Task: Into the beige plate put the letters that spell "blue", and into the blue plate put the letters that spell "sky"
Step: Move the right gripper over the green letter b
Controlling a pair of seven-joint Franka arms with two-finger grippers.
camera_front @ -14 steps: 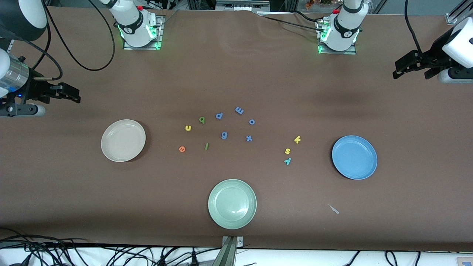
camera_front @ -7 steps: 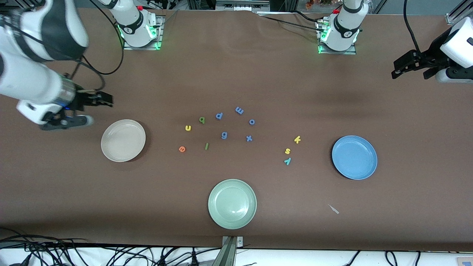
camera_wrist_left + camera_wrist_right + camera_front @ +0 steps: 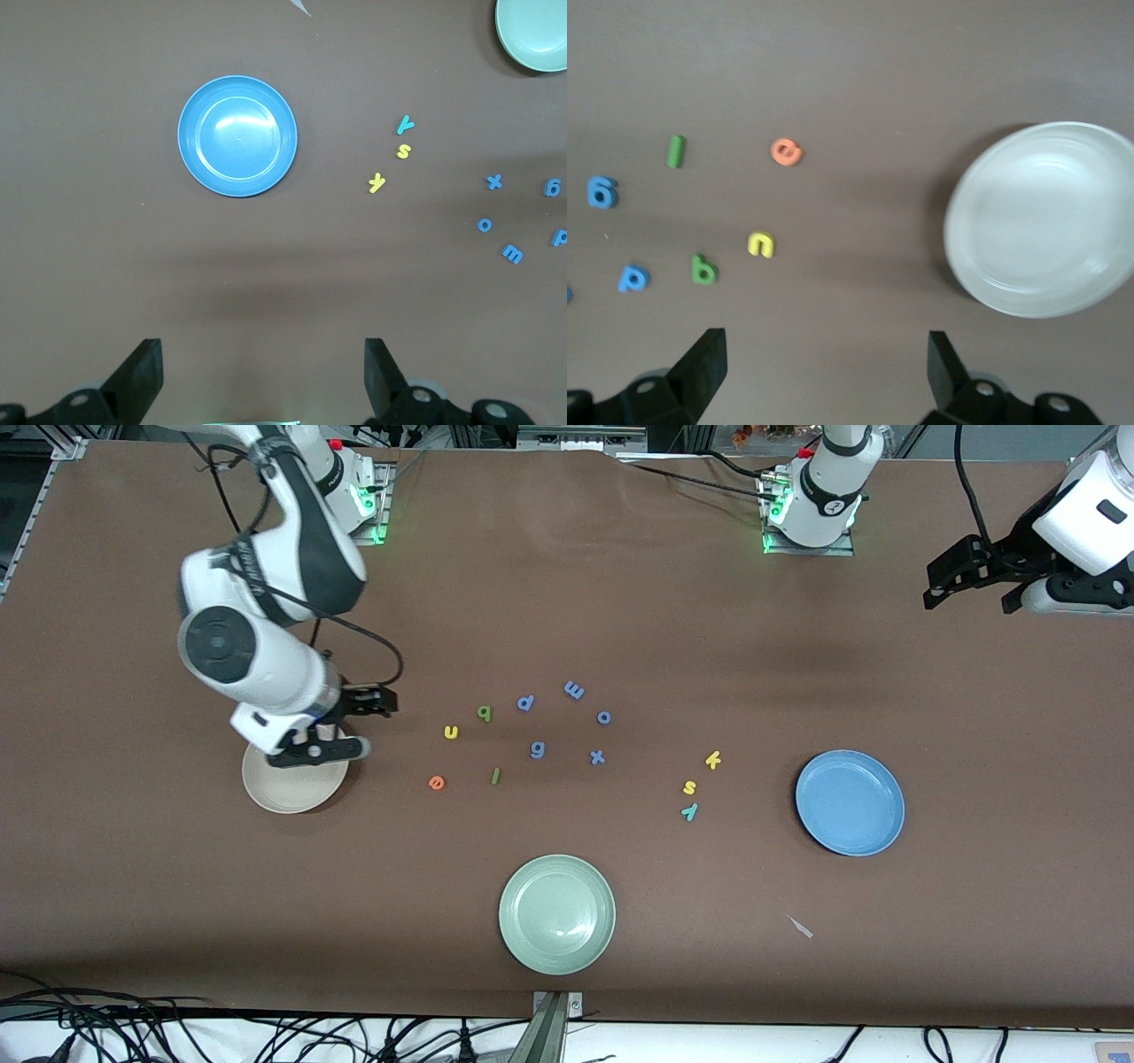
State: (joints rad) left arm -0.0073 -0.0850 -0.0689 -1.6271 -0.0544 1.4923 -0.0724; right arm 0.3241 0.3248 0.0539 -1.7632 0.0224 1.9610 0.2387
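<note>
The green b [image 3: 484,712], green l [image 3: 495,776], yellow u [image 3: 451,732] and orange e [image 3: 436,782] lie on the table beside the beige plate [image 3: 283,797]. My right gripper [image 3: 372,701] hangs open and empty above the table between that plate and the u; its wrist covers part of the plate. The yellow k [image 3: 713,759], yellow s [image 3: 689,786] and teal y [image 3: 689,811] lie beside the blue plate [image 3: 850,802]. My left gripper [image 3: 952,580] is open and empty, high over the left arm's end of the table. Both plates hold nothing.
A pale green plate [image 3: 556,913] sits nearest the front camera. Blue letters p [image 3: 525,702], m [image 3: 574,689], o [image 3: 604,717], g [image 3: 537,749] and x [image 3: 597,757] lie between the two letter groups. A small scrap [image 3: 800,926] lies near the blue plate.
My right arm has swung in from its end of the table to the beige plate's edge. My left gripper has shifted only slightly. Neither the letters nor the plates have moved.
</note>
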